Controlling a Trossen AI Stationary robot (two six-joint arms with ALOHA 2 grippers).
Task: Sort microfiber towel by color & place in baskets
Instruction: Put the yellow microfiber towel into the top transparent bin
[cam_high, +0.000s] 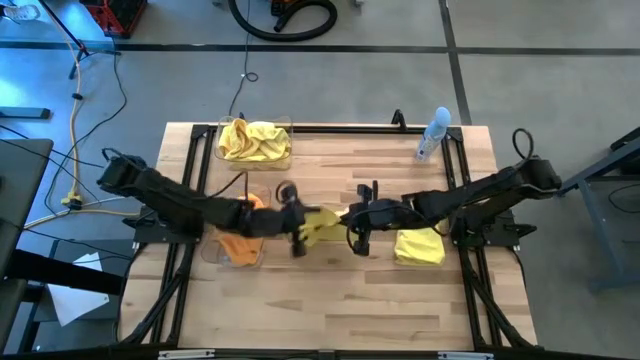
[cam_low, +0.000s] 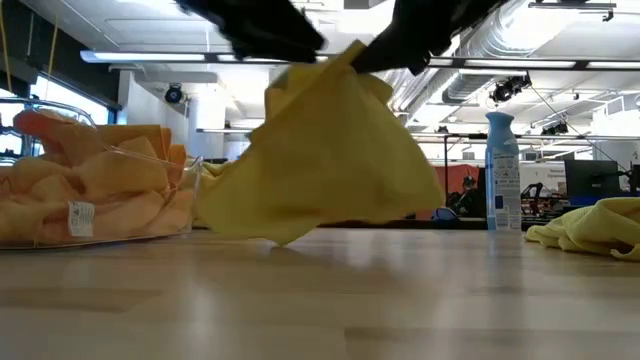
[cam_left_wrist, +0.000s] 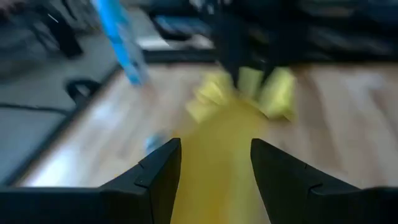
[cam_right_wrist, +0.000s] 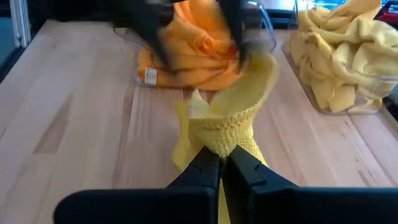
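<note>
Handover of a yellow towel (cam_high: 322, 224) is under way at the centre of the high view, above the bare wood of the table (cam_high: 330, 300).

Far left of the frame: the left arm reaches inward across the orange basket (cam_high: 240, 248), which sits at lower left centre and holds only orange towels (cam_low: 90, 185). The yellow basket (cam_high: 254, 141) stands above it in the frame, filled with yellow cloths, so sorting by colour is well along.

Centre: the left tool (cam_left_wrist: 214, 163) has its fingers (cam_left_wrist: 163, 169) partly open on either side of the towel's free end. They straddle the cloth but are not clamped on it. In my judgement this stance prepares to receive the towel, since the yellow basket lies on the left arm's side.

Right of centre: the right tool (cam_right_wrist: 222, 163) is pinched fully closed on the towel's other end, keeping it lifted; the low view shows the cloth draped tent-like with its lower edge on or just above the table.

Further right: another yellow towel (cam_high: 420, 246) lies crumpled, awaiting pickup. A spray bottle (cam_high: 432, 134) stands at upper right, apart from the work.
</note>
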